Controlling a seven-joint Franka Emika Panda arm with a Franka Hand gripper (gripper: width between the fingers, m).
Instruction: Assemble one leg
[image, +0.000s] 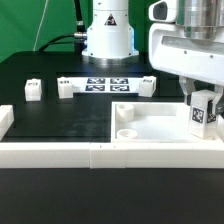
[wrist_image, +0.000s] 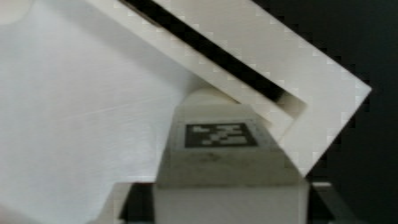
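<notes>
My gripper (image: 203, 101) is shut on the leg (image: 204, 120), a small white block with a black-and-white tag facing the camera. It holds the leg upright over the right edge of the large flat white panel (image: 150, 127), which has corner holes. I cannot tell whether the leg touches the panel. In the wrist view the leg (wrist_image: 217, 150) fills the gap between the dark fingers (wrist_image: 146, 200), tag up, with the panel (wrist_image: 98, 100) and its rim below it.
Three more white legs (image: 33, 89) (image: 67, 87) (image: 147, 83) stand at the back of the black table. The marker board (image: 105, 84) lies between them before the robot base. A white rail (image: 90, 153) runs along the front and left.
</notes>
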